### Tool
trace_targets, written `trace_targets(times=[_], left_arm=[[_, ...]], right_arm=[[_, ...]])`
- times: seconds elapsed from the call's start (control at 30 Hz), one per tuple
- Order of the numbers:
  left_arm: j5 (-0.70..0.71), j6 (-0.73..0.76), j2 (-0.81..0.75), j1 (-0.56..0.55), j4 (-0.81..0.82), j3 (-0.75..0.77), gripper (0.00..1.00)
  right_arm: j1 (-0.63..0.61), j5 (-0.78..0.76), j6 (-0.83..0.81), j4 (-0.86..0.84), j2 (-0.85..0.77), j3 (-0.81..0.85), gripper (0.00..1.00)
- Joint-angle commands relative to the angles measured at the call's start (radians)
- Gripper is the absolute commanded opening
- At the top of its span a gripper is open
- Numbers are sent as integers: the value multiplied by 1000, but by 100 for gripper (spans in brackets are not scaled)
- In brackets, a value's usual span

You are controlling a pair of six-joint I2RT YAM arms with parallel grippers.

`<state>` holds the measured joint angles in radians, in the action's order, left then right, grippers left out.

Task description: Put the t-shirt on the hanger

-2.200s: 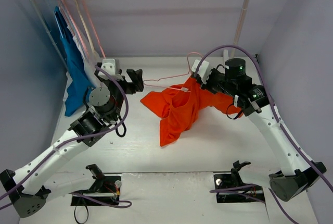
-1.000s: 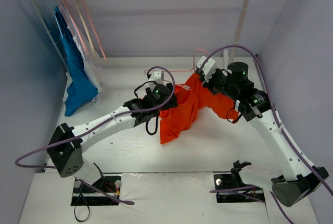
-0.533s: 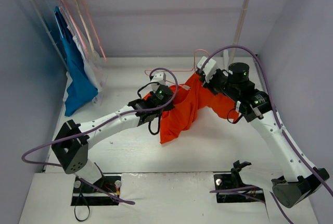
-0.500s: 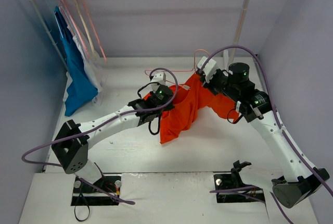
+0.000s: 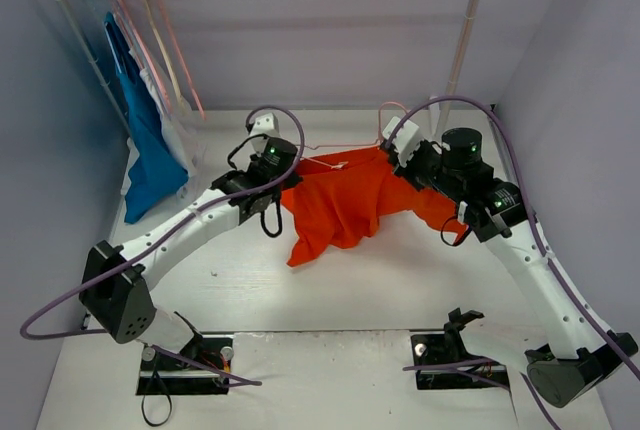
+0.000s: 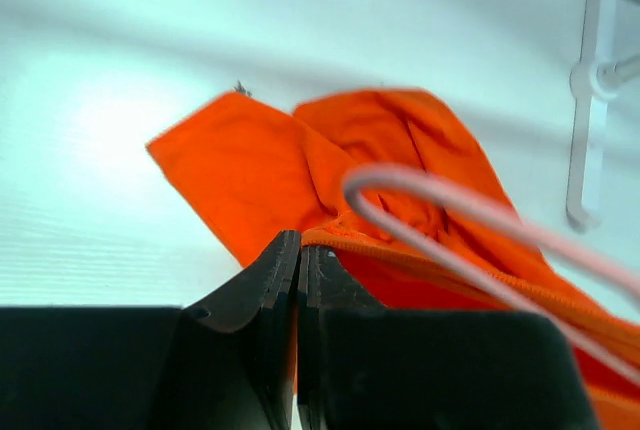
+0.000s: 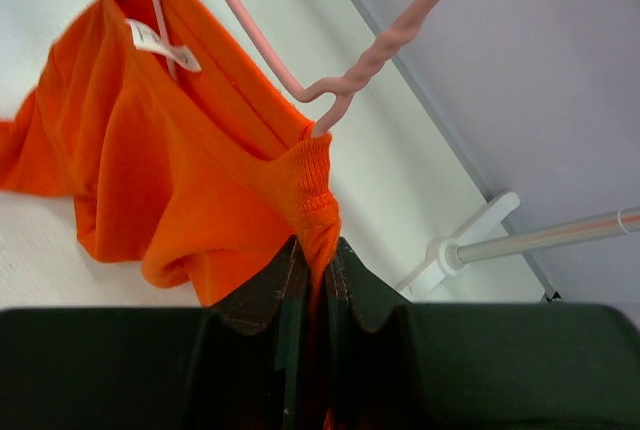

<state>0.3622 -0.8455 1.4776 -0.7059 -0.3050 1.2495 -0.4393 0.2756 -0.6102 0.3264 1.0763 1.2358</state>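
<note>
Both grippers pinch the orange t-shirt point(image 5: 345, 200), spread above the middle of the table point(image 5: 250, 290): the left gripper point(image 6: 298, 250) is clamped on a stitched edge, the right gripper point(image 7: 315, 255) on the ribbed collar, where the pink hanger point(image 7: 380, 47) enters the neck.

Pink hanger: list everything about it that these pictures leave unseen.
- Top view: part of the hanger frame is hidden inside the neck of the t-shirt.
- Left wrist view: the hanger is blurred, too near the lens, and cut off at the right edge.
- Right wrist view: the hanger hook is cut off by the top edge.
</note>
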Motion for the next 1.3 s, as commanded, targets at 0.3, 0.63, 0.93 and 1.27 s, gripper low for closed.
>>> trace_targets(times=[0.3,0.63,0.93,1.27], left_arm=[[52,183,-53,101,-95,212,0],[-16,287,-13,66,-216,384,0],[67,397,61,-84,-298,625,0],[149,508,96,-130,-316,859,0]], right_arm=[[1,-68,-43,11,-36,42,0],[-4,-17,1,-81,-3,50,0],[-10,122,63,-239,85,137,0],[-10,203,64,-351,139,304,0]])
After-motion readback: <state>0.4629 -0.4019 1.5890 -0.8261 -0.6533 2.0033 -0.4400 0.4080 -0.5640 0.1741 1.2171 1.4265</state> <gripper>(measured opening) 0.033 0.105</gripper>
